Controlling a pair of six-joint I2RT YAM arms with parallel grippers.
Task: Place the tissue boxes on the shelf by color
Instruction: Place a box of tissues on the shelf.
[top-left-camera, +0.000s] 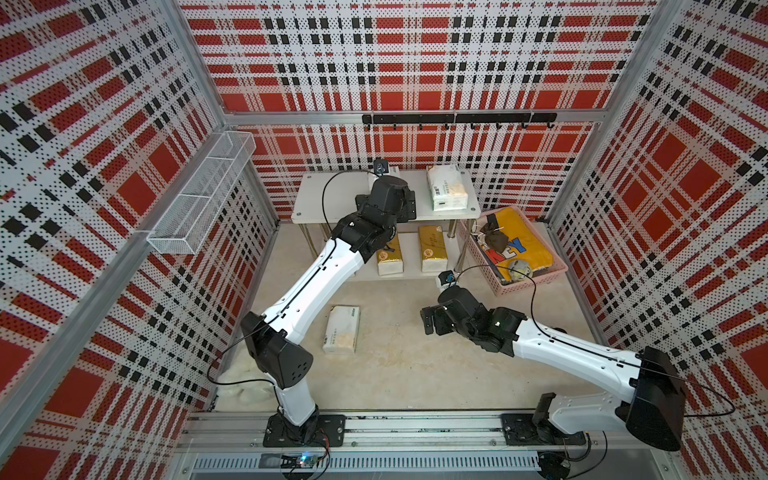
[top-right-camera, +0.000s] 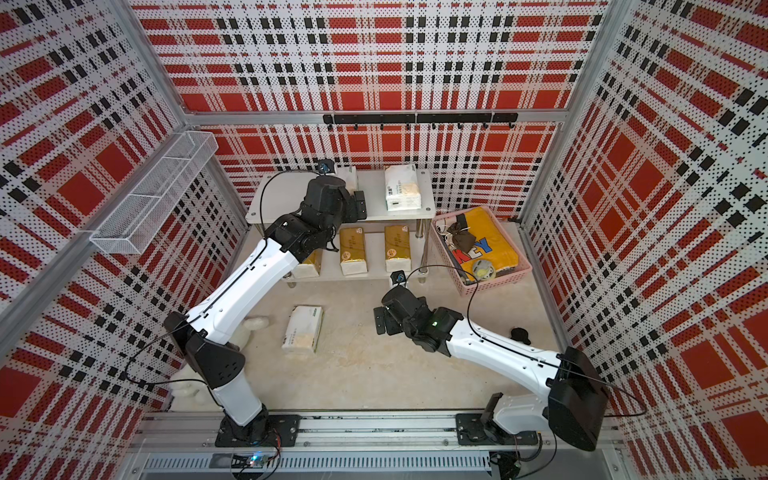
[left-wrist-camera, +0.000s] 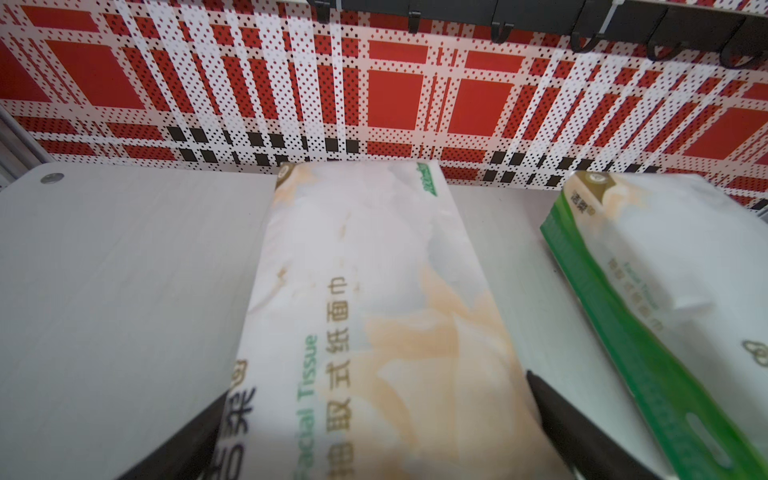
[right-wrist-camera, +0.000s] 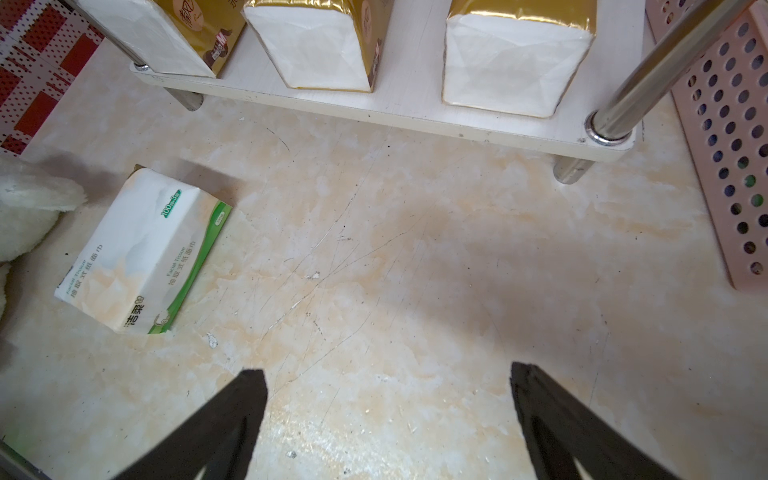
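Left pincer (left-wrist-camera: 378, 384): spread wide astride a white tissue pack (left-wrist-camera: 365, 270) lying on the shelf (left-wrist-camera: 124, 270) top board, frame centre.
Right pincer (right-wrist-camera: 386, 369): wide open, holding nothing, over the table (right-wrist-camera: 415, 249).

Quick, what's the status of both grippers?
Left gripper: open, straddling the white beige-patched soft tissue pack lying on the shelf's white top board.
Right gripper: open, holding nothing.
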